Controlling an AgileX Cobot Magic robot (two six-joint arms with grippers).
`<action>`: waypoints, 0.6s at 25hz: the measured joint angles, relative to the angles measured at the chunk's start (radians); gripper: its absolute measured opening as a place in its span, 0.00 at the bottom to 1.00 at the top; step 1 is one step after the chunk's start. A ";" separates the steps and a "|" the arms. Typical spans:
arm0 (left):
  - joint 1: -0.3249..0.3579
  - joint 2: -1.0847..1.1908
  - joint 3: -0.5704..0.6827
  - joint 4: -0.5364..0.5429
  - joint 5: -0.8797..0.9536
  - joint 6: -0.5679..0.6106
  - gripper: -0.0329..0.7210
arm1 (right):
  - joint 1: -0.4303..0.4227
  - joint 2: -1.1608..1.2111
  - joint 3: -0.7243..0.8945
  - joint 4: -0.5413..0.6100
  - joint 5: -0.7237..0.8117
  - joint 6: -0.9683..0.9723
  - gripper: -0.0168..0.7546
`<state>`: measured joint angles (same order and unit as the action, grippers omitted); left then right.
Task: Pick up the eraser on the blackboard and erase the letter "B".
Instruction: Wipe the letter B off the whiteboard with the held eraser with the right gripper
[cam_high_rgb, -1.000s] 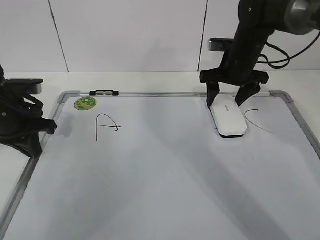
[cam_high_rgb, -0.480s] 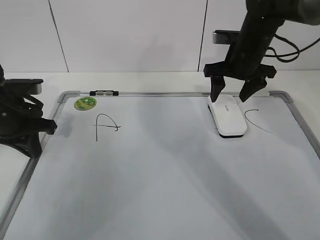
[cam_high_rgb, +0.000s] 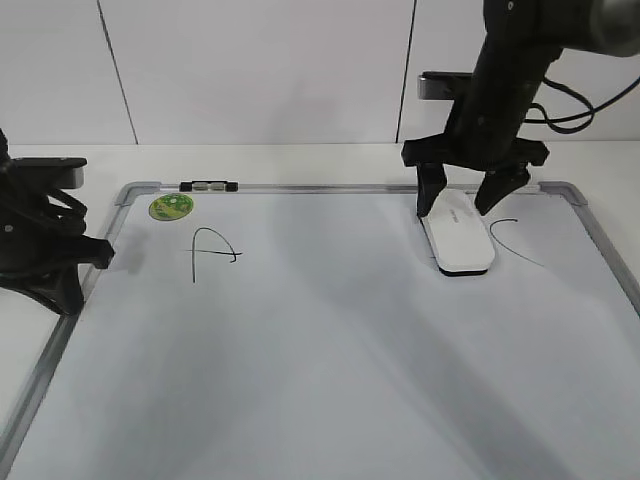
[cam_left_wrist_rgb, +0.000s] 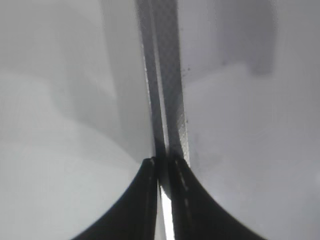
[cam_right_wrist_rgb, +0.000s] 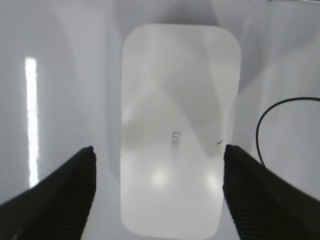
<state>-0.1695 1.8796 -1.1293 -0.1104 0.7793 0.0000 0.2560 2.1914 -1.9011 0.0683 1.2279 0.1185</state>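
Observation:
The white eraser (cam_high_rgb: 458, 242) lies flat on the blackboard (cam_high_rgb: 330, 187) at its far right, between the drawn "A" (cam_high_rgb: 212, 253) and the drawn "C" (cam_high_rgb: 512, 238). No letter "B" shows in any view. My right gripper (cam_high_rgb: 457, 206) is open, one finger on each side of the eraser's far end, gripping nothing. In the right wrist view the eraser (cam_right_wrist_rgb: 180, 95) fills the space between the open fingers (cam_right_wrist_rgb: 159, 155), with the "C" (cam_right_wrist_rgb: 264, 125) to its right. My left gripper (cam_high_rgb: 62, 278) is at the board's left edge, shut on the frame (cam_left_wrist_rgb: 167, 100); the left wrist view shows its jaws (cam_left_wrist_rgb: 164, 170).
A round green magnet (cam_high_rgb: 171, 207) sits at the board's far left corner. A small black-and-white clip (cam_high_rgb: 208, 186) lies on the far frame. White table surrounds the board and a white wall stands behind it.
My right gripper rose and shifted right half a second ago, then came back down astride the eraser's far end. The eraser and the left arm have not moved.

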 joint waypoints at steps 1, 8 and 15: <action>0.000 0.000 0.000 0.000 0.000 0.000 0.09 | 0.002 0.000 0.000 -0.006 0.000 0.000 0.81; 0.000 0.000 0.000 0.000 0.000 0.000 0.09 | 0.002 0.000 0.000 -0.045 0.000 0.003 0.81; 0.000 0.000 0.000 0.000 0.000 0.000 0.09 | 0.002 0.028 0.002 -0.037 0.000 0.005 0.80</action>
<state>-0.1695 1.8796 -1.1293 -0.1104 0.7793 0.0000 0.2582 2.2198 -1.8987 0.0314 1.2279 0.1240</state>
